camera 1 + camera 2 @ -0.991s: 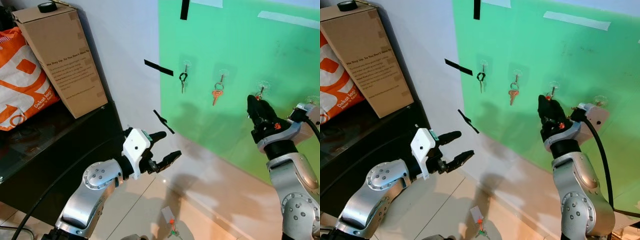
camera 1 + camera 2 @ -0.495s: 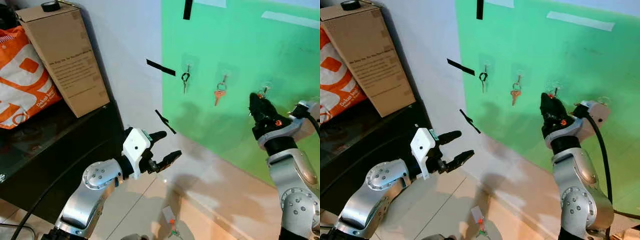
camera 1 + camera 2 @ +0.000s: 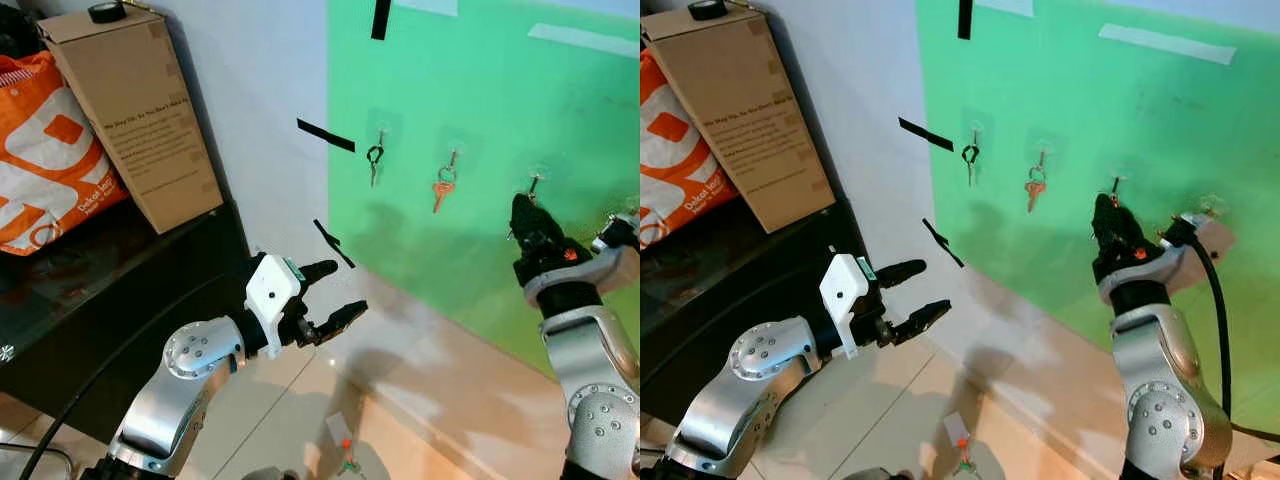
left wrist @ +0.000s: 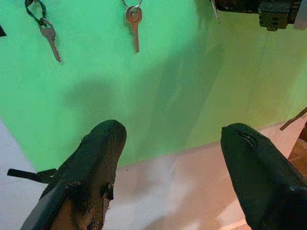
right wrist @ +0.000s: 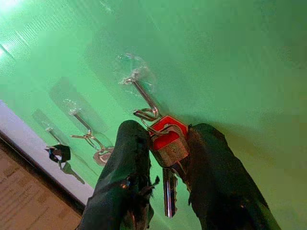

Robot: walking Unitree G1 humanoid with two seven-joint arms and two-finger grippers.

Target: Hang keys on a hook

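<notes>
The right gripper [image 5: 165, 158] is raised against the green wall panel [image 3: 480, 90], its two black fingers closed on a red-capped key [image 5: 167, 142] just below the third clear hook [image 5: 135, 81]. In the right wrist view the key's wire ring [image 5: 146, 115] lies against the lower end of that hook's metal prong; whether the ring is actually looped over the prong or only touching it cannot be told. The key's silver blade hangs down between the fingers. Further along the panel, two hooks are already filled: one carries a key on a black loop [image 3: 373, 158], the next an orange-headed key [image 3: 439, 189]. The left gripper [image 3: 332, 296] is held out low in front of the black cabinet [image 3: 120, 290], well apart from the wall, its fingers spread wide and holding nothing. A small tagged item [image 3: 341, 436] lies on the floor tiles below; what it is cannot be made out. Judging by this, the task looks close to its end: the key has been carried to the hook and lined up, and what seems left is to seat the ring surely on the prong, let go, and draw the arm back without dragging the key off.
</notes>
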